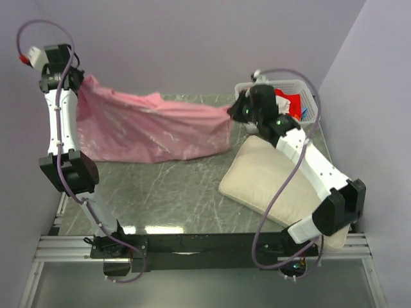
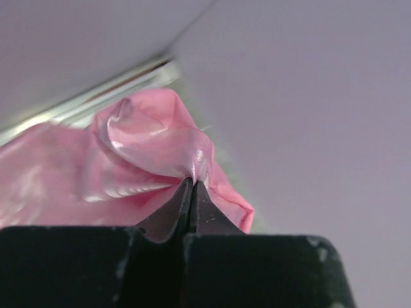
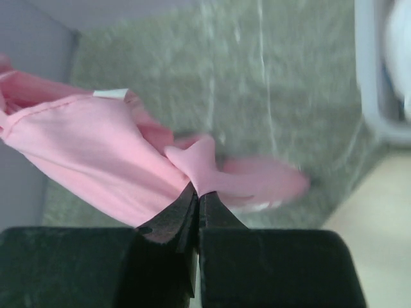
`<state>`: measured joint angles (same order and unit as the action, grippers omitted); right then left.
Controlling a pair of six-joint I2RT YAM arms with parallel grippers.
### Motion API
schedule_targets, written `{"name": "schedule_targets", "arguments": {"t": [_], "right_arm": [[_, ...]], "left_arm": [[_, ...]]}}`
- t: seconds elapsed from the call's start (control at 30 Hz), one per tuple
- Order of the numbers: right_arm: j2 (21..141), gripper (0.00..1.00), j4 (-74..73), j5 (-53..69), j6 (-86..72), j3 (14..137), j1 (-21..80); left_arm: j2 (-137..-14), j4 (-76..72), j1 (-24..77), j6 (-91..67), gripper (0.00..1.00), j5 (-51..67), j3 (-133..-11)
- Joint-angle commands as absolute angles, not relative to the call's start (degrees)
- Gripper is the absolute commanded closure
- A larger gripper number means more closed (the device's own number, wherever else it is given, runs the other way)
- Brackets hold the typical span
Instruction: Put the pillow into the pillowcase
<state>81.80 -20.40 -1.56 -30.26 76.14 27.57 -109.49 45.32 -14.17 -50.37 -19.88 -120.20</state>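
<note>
Stretching across the far half of the table, the thin, wrinkled pink fabric pillowcase was held at both ends. Its ends were bunched and raised off the surface. The rest sagged down, with the lower edge lying on the tabletop. A small white sewn label showed on its upper edge in the right wrist view.

The left gripper had its jaws pressed together on a glossy fold of the pink cloth, high up by the left wall. The right gripper pinched a twisted tip of the cloth at the opposite end, its jaws likewise tight on the fabric, high over the table.

The soft cream-white rectangular pillow lay flat outside the pillowcase at the near right. It sat partly under the right arm, with its far corner near the pinched end of the cloth. Only a plain cream side faced up.

Both rested on the grey-green marbled table. A white plastic lattice basket stood at the far right corner, just beyond the right gripper, with something red inside it.
</note>
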Motion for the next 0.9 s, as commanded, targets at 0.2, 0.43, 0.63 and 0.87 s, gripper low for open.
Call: {"name": "schedule_targets", "arguments": {"t": [0.2,0.43,0.63,0.87], "right_arm": [[87.2,1.0,-26.9,2.1,-26.2,106.0,19.8],[77.4,1.0,-18.3,8.1,-30.8,77.0,21.5],[75.5,0.83,-6.7,8.6,-34.7,48.6,26.0],[73.0,0.38,-5.2,3.1,-35.2,41.4,33.7]], "left_arm": [[-101.3,28.9,-18.1,-47.5,0.99,-8.0,-133.3],[-88.5,30.2,-22.3,-50.2,0.99,-10.9,-106.1],[-78.5,24.1,-24.4,-56.4,0.82,-12.0,-65.5],[-76.6,20.7,-25.0,-53.8,0.21,-8.9,-56.8]]}}
